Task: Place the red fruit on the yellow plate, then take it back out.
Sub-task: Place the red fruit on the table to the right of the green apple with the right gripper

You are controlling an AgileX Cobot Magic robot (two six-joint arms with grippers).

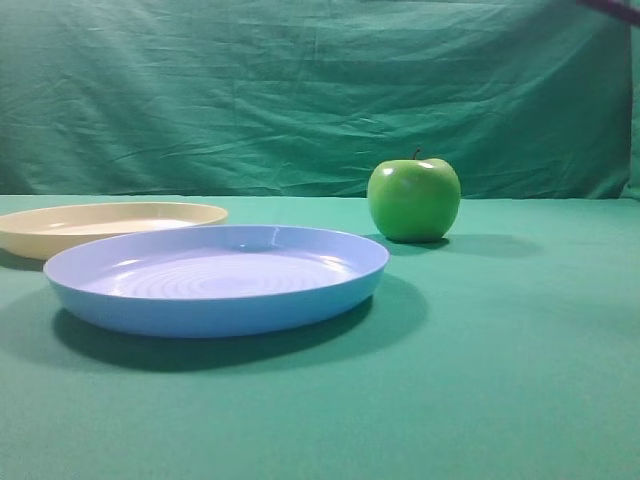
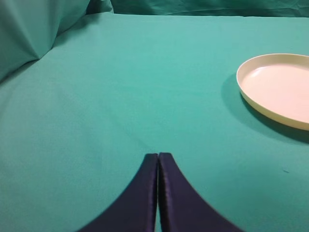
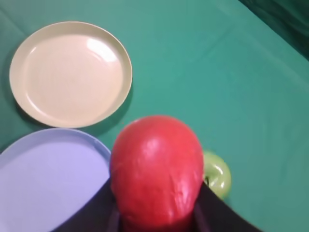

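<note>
In the right wrist view the red fruit point(image 3: 155, 169) fills the space between my right gripper's point(image 3: 157, 212) dark fingers, which are shut on it, well above the table. The yellow plate point(image 3: 70, 72) lies empty below and ahead to the left. It also shows in the exterior view as the yellow plate point(image 1: 105, 226) at the far left, and in the left wrist view as the yellow plate point(image 2: 277, 87) at the right edge. My left gripper point(image 2: 158, 157) is shut and empty over bare green cloth, left of that plate.
A light blue plate point(image 1: 215, 277) sits in front of the yellow one, also seen as the blue plate point(image 3: 46, 181) under my right gripper. A green apple point(image 1: 414, 199) stands right of it, with the apple point(image 3: 217, 179) partly behind the red fruit. Green cloth backdrop behind.
</note>
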